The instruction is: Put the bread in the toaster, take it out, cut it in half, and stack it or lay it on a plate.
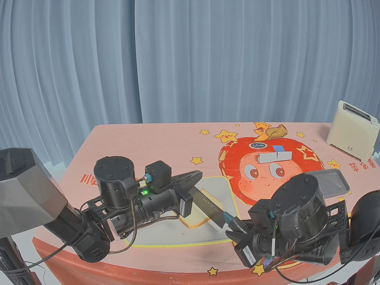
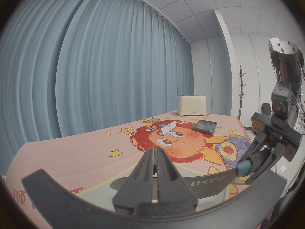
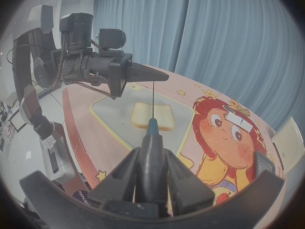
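I've got the R gripper (image 1: 233, 228) clamped on the knife (image 1: 211, 208) handle, blade over the 1 bread slice (image 1: 196, 219) on the cutting board (image 1: 166, 231), lower centre of frame. L gripper (image 1: 196, 177) is pinched closed just above it. Toaster (image 1: 353, 131) at right edge.

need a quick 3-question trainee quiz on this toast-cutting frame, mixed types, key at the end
1. True or false: the bread lies flat on the cutting board.
2. Which arm holds the knife? A left, B right, C neither.
3. Fill in: the toaster stands at the far ___ corner of the table.
Key: 1 true. 2 B: the right gripper is shut on its handle. 3 right.
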Controlling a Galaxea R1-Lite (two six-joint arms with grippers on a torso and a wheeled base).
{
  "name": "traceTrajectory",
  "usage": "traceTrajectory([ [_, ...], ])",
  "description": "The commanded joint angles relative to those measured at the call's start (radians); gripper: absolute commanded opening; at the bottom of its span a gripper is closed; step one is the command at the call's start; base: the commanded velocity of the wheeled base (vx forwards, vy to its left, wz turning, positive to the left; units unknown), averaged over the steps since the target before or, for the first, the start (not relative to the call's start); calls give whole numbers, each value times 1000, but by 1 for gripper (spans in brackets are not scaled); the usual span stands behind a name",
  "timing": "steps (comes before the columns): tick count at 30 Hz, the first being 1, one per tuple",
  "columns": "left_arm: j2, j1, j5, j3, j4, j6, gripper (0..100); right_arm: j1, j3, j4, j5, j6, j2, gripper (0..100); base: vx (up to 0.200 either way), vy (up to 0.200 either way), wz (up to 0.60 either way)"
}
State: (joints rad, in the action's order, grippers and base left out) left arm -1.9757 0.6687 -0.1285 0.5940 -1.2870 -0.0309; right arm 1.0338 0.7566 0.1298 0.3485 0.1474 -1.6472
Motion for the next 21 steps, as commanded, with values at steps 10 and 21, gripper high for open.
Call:
traceTrajectory([
  [10, 2, -3, 0, 3, -2, 0, 0, 3, 0, 1, 3, 0, -23, 0, 0, 0, 0],
  [21, -41, -3, 0, 3, -2, 0, 0, 3, 0, 1, 3, 0, -22, 0, 0, 0, 0],
])
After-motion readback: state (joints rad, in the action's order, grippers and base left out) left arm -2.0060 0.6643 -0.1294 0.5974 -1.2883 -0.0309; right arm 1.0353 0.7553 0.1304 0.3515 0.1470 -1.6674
